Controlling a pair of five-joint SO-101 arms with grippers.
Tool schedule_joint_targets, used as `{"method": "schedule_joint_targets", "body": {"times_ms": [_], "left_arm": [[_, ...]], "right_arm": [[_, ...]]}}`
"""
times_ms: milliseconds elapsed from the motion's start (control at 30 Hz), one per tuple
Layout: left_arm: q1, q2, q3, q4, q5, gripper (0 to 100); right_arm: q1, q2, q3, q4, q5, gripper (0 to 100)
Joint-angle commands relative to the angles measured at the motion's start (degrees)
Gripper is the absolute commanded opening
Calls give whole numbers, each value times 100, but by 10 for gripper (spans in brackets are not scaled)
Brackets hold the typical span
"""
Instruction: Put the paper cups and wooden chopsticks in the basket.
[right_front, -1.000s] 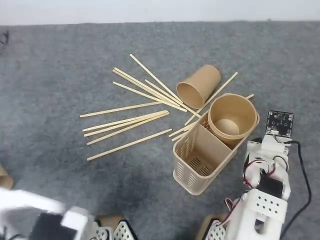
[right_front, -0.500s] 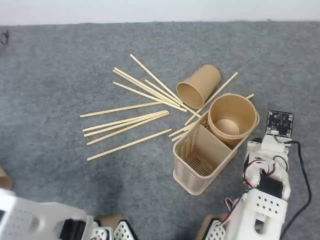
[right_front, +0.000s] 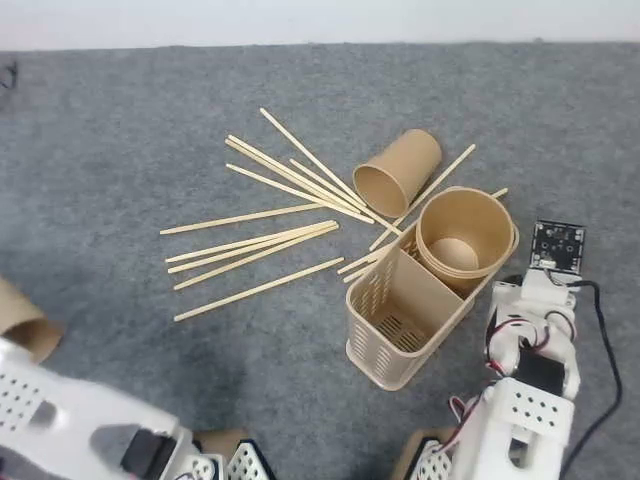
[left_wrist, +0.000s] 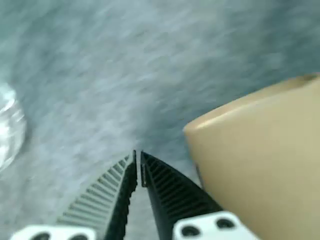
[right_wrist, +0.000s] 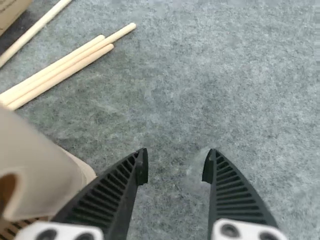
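Note:
Several wooden chopsticks (right_front: 255, 235) lie scattered on the grey carpet left of the tan slotted basket (right_front: 400, 315). Stacked paper cups (right_front: 463, 235) stand in the basket's far compartment. Another paper cup (right_front: 398, 172) lies on its side just behind the basket, over some chopsticks. A third cup (right_front: 25, 322) lies at the far left edge; it also looms close beside my left gripper (left_wrist: 138, 159), which is shut on nothing. My right gripper (right_wrist: 175, 167) hangs open over bare carpet next to the basket wall (right_wrist: 35, 172), with chopstick ends (right_wrist: 65, 62) ahead.
The left arm's white body (right_front: 70, 420) is at the bottom left corner. The right arm (right_front: 530, 370) stands to the right of the basket. Bare carpet spreads across the back and the left middle. A clear, glassy object (left_wrist: 7, 125) shows at the left wrist view's edge.
The left arm has swung across the bottom left corner, and more of the cup at the left edge shows now. The right arm, basket and chopsticks have not moved.

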Motion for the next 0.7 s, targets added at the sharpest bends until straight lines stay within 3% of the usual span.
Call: {"method": "schedule_joint_targets", "body": {"times_ms": [0,300,500,667], "left_arm": [[448,-70,-268,185,-53,16],[1433,-79,-338,-281,158,16],[1275,-237,-1727,-334,712,16],[1609,-88,-2958,-325,1952,17]], "right_arm": [[-110,-92,-18,-84,70,193],[-110,-92,-18,-84,70,193],[-101,-92,-18,-84,70,193],[-110,-92,-18,-110,70,193]]}}
